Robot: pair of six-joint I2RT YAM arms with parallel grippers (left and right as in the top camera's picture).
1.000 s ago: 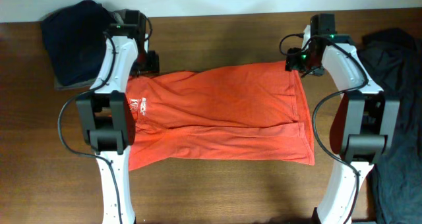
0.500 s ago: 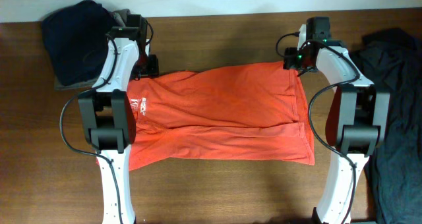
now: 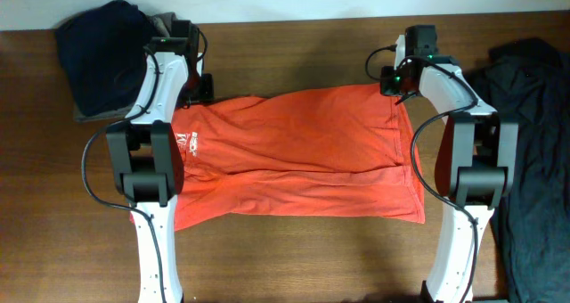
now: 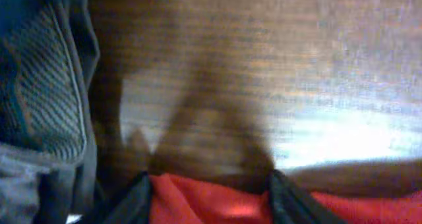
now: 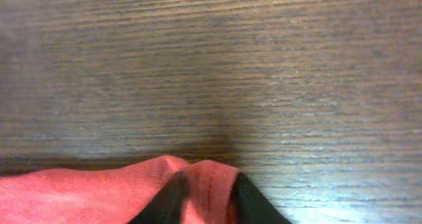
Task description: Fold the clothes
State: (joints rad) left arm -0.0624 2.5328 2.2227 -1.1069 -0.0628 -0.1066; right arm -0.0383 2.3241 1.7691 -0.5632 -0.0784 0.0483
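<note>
The clothes (image 3: 294, 151), an orange-red T-shirt with white lettering near its left end, lie spread sideways across the wooden table. At the shirt's back left corner is my left gripper (image 3: 198, 87). Its two dark fingers stand apart in the left wrist view, with a bulge of red fabric (image 4: 211, 201) between them. My right gripper (image 3: 398, 82) is at the back right corner. In the right wrist view its fingers (image 5: 171, 201) are pinched close on a raised fold of the shirt's edge (image 5: 211, 181).
A dark navy garment pile (image 3: 102, 53) lies at the back left, close beside the left arm, and shows as grey-blue cloth (image 4: 46, 92) in the left wrist view. Another dark garment (image 3: 534, 116) covers the right edge. Bare wood (image 3: 294, 53) runs behind the shirt.
The right gripper has shifted slightly left and its jaws have come together on the shirt's back right corner. The left gripper's jaws have narrowed around the fabric at the back left corner.
</note>
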